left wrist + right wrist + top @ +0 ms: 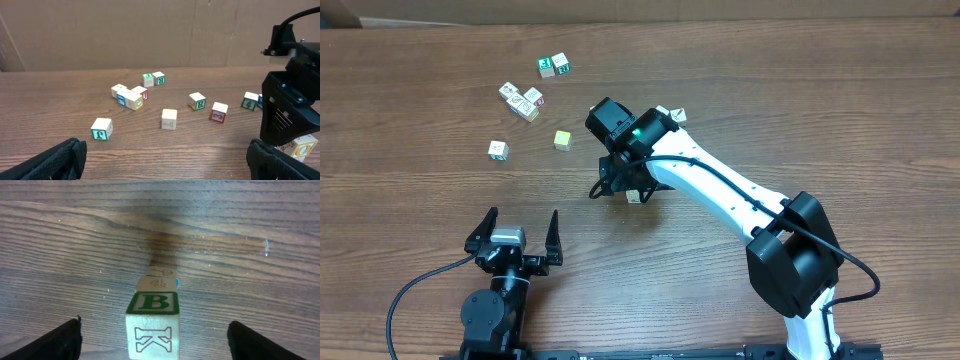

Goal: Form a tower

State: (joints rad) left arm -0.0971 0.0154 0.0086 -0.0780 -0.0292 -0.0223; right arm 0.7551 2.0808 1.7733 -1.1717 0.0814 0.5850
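Observation:
The tower is a one-cube-wide stack of pale wooden cubes. Its top cube shows a green B and an outlined K, and a lower cube peeks out beyond it. My right gripper is open, its fingertips standing well clear of the top cube on both sides. From overhead, the right gripper hangs over the tower and hides most of it. The left wrist view shows the tower at the far right, under the black right arm. My left gripper rests open and empty near the front edge.
Several loose lettered cubes lie scattered at the back left, with two more further back. A plain yellow-green cube sits left of the right gripper, and a single cube lies beyond it. Two cubes lie behind the right arm.

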